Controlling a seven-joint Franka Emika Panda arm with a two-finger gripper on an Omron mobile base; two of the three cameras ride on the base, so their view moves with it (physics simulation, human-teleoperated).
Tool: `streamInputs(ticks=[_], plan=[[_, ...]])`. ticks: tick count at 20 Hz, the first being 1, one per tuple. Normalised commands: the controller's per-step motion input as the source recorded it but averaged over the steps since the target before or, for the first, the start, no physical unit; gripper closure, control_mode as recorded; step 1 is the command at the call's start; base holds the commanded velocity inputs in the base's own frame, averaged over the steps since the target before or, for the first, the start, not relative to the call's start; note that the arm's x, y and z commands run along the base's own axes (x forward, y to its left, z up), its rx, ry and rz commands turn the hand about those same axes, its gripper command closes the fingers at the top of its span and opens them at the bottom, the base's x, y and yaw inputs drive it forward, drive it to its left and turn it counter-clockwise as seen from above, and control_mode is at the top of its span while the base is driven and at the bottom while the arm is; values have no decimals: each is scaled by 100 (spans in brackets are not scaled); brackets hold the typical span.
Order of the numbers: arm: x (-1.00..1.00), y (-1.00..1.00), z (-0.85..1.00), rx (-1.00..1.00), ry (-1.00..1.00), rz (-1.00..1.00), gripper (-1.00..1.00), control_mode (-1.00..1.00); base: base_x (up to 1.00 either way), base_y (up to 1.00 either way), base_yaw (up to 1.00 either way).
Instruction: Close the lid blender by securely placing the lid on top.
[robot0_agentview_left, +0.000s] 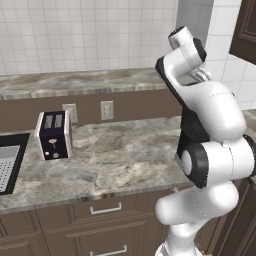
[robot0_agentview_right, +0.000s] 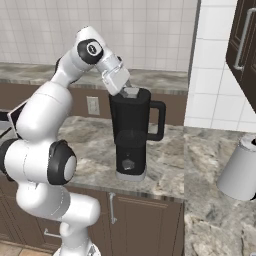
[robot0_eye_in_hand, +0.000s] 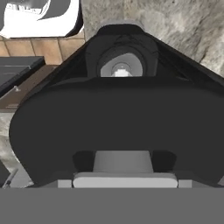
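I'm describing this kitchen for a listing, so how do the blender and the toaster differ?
The blender is tall, with a side handle; the toaster is low and boxy. The blender is all black on a grey foot; the toaster has white side panels. Both stand upright on the counter.

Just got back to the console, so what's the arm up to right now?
The arm is over the blender on the marble counter, its gripper right at the jug's top. The lid sits at the jug's mouth with the jaws closed on its grey centre, so it is being set in place and not yet let go. The hand view looks down onto the lid. A toaster stands further left on the counter.
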Motion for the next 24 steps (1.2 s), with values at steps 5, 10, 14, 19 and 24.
streamInputs(ticks=[5,10,14,19,24], plan=[[-20,6,-46,0,-15,2,-100,-100,0,0,0],[-24,2,-20,0,-16,0,-100,-100,0,0,0],[-16,0,0,0,-15,0,-100,-100,0,0,0],[-2,9,-10,0,-3,3,-100,-100,0,0,0],[-1,20,-16,0,0,9,-100,-100,0,0,0]])
